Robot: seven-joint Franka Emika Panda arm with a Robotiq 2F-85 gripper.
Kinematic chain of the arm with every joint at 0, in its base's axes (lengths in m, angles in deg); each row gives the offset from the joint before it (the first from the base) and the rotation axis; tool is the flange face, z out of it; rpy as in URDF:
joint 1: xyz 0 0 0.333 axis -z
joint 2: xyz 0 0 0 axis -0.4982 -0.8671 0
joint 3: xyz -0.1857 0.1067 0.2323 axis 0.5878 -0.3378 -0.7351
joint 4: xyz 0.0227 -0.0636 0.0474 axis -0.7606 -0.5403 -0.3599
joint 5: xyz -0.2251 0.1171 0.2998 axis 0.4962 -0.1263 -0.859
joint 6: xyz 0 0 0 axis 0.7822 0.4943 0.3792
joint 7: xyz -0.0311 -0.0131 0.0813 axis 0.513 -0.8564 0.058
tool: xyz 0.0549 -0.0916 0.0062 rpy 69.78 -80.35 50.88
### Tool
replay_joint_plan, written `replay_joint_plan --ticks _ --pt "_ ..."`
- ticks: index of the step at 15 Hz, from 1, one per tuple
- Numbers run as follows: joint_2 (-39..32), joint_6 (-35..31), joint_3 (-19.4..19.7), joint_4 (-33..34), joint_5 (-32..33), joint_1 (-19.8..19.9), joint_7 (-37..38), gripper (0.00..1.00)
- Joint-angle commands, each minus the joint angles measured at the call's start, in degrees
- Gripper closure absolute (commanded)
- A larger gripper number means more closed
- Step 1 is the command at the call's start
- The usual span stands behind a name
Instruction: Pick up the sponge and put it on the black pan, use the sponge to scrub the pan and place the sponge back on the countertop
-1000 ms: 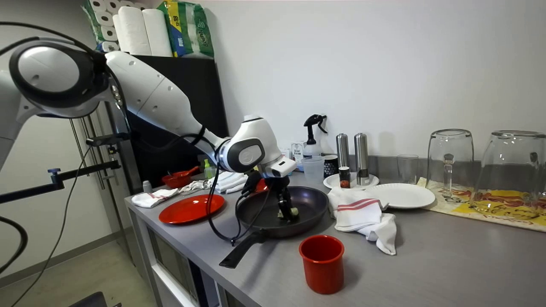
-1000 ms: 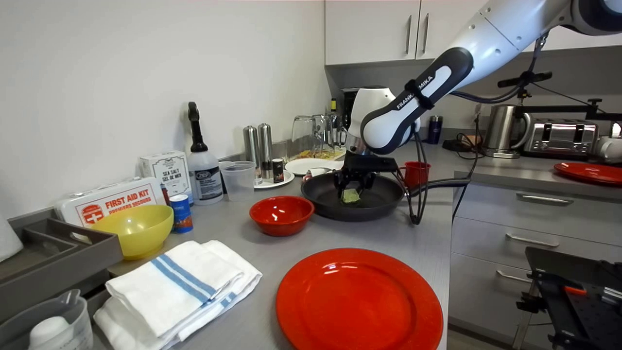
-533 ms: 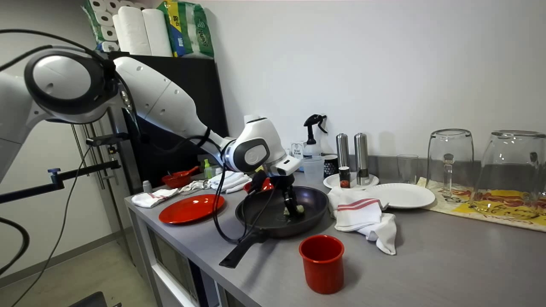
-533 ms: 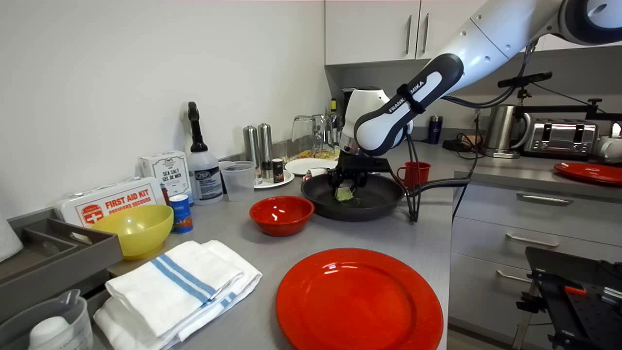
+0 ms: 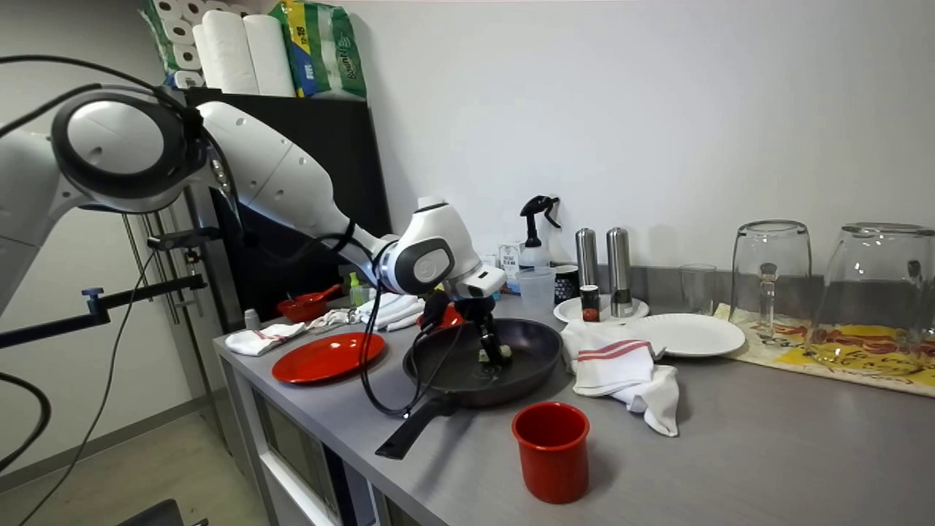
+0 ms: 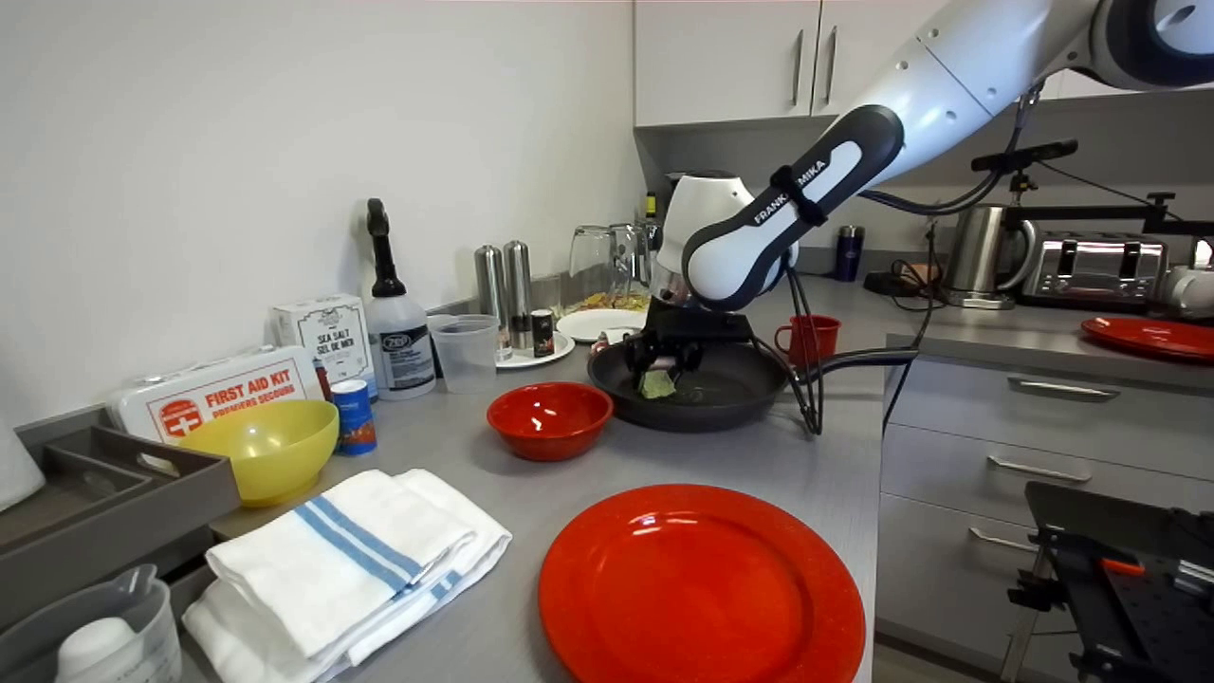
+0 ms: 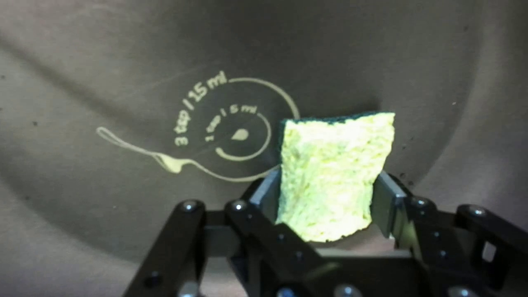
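Pincer tight across sponge

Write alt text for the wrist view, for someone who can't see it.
The gripper holds a yellow-green sponge inside a dark pan. Pale measuring marks, for 15 ml and 5 ml, show on the pan's bottom, partly hidden by the sponge.

Pale cupboards adjoin a white wall, with grey drawers lower down.

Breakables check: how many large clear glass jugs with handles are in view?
2. In an exterior view, the left clear glass jug and right clear glass jug stand side by side on the yellow patterned cloth; the white robot arm may hide others.
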State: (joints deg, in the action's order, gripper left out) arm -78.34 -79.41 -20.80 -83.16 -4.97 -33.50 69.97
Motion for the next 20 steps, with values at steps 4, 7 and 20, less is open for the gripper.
replay_joint_plan --ticks 4,7,20 --pt "-0.7 -1.3 -1.2 0.8 0.1 -1.4 -2.0 0.72" --pt "-1.6 -1.5 -0.2 1.4 0.9 -1.9 -1.8 0.72" --pt "-3.8 -1.0 5.6 2.8 2.4 -1.0 0.0 0.72"
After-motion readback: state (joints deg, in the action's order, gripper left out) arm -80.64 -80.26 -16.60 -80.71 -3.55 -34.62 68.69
